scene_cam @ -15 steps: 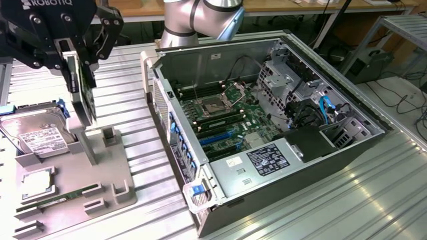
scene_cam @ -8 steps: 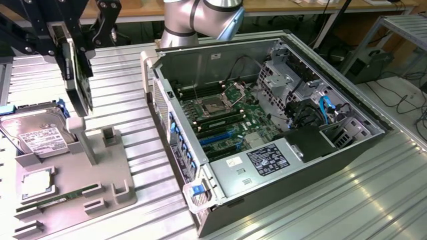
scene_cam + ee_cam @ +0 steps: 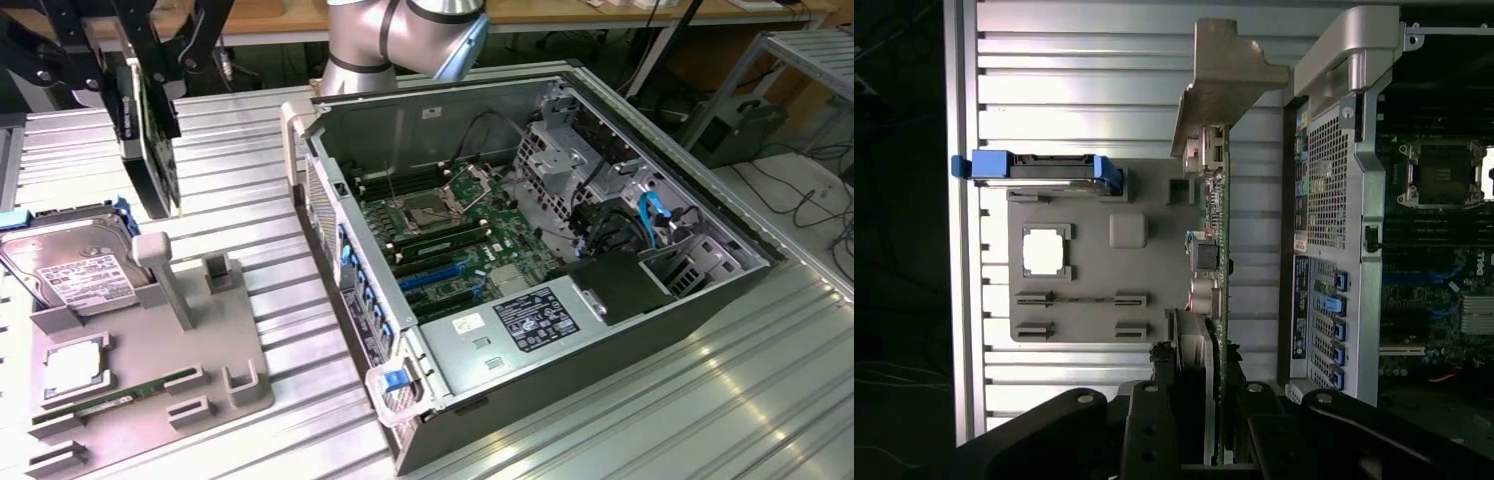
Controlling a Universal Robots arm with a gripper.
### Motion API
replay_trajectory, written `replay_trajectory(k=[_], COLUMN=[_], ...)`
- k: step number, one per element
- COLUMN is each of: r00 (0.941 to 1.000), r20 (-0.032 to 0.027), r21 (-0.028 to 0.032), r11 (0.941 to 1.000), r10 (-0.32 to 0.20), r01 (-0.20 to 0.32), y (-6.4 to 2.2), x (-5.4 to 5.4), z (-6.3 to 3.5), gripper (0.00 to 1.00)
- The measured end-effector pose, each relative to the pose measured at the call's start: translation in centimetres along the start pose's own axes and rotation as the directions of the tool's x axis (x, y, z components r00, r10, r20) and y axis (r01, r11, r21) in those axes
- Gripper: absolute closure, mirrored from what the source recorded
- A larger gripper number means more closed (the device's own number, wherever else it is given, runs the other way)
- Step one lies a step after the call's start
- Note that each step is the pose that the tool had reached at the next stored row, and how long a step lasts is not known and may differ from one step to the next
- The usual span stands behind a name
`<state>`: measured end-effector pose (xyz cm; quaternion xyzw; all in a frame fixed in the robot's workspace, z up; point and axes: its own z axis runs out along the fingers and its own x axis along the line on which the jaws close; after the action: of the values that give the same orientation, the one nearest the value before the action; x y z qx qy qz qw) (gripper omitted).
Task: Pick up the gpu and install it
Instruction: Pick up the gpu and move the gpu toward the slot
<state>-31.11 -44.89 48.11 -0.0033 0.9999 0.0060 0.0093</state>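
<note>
— Above the grey plastic fixture tray point(image 3: 200, 335), any readable labels?
— Nope, the silver hard drive point(image 3: 38, 252) has a white sticker point(image 3: 80, 275), too small to read. Black 2-finger gripper point(image 3: 1199, 375) is clamped on the green-and-black gpu card point(image 3: 150, 150), upright, lifted clear of that tray.

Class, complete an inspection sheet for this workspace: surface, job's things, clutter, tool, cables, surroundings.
Surface: ribbed metal table.
Job's things: gpu held on edge, off the table; open computer case lying on its side, motherboard exposed.
Clutter: grey holder tray carrying a hard drive, a processor chip and a RAM stick.
Tool: tool shut on the gpu.
Cables: blue cable inside the case; black floor cables at the exterior view's right.
Surroundings: wooden workbench behind.
</note>
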Motion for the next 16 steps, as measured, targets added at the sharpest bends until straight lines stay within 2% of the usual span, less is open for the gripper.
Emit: replay_trajectory(k=[6,16], r00=[0.999,0.9987], r20=[-0.0006,-0.0006], r21=[-0.0008,-0.001], r11=[0.999,0.9987], r10=[-0.046,-0.05], r01=[0.046,0.05], y=[0.0,-0.01], x=[-0.1,-1.5], z=[-0.01,0.04], gripper=[0.72,0.72])
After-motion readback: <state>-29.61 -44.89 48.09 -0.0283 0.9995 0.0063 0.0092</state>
